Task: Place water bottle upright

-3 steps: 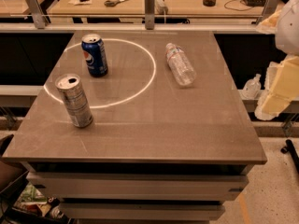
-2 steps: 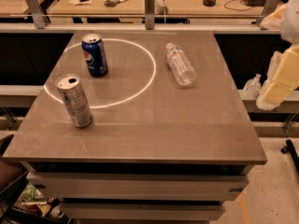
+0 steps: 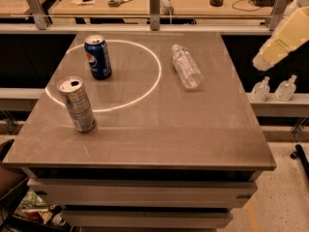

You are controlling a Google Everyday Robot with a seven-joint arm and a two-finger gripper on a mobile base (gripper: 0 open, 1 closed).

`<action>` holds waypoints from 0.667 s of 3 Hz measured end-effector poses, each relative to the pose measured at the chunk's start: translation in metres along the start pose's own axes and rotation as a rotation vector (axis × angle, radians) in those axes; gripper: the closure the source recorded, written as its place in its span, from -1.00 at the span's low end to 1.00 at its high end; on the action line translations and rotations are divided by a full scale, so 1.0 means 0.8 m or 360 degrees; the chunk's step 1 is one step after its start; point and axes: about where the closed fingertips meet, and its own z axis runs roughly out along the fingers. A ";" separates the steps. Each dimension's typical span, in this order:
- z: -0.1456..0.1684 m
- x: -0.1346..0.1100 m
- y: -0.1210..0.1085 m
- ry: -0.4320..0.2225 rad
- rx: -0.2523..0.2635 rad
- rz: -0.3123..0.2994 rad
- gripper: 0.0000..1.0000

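Note:
The water bottle (image 3: 186,66) is clear and ribbed with a white cap. It lies on its side on the grey table (image 3: 145,134), at the back right, with the cap pointing to the far edge. It rests just outside the white circle (image 3: 157,76) marked on the tabletop. My pale gripper shows at the right edge, raised beyond the table's right side and away from the bottle. My gripper is open.
A blue Pepsi can (image 3: 98,57) stands upright inside the circle at the back left. A silver can (image 3: 77,104) stands upright on the circle's line at the left. Two small pump-top bottles (image 3: 273,88) sit on a ledge right of the table. A desk with scissors lies behind.
The pale gripper at the right has risen from beside the table's right edge. The bottle and both cans have not moved.

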 end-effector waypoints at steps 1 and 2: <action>0.009 -0.027 -0.015 0.0025 0.0078 0.0223 -1.00; 0.036 -0.050 -0.032 0.0159 0.0180 0.0404 -1.00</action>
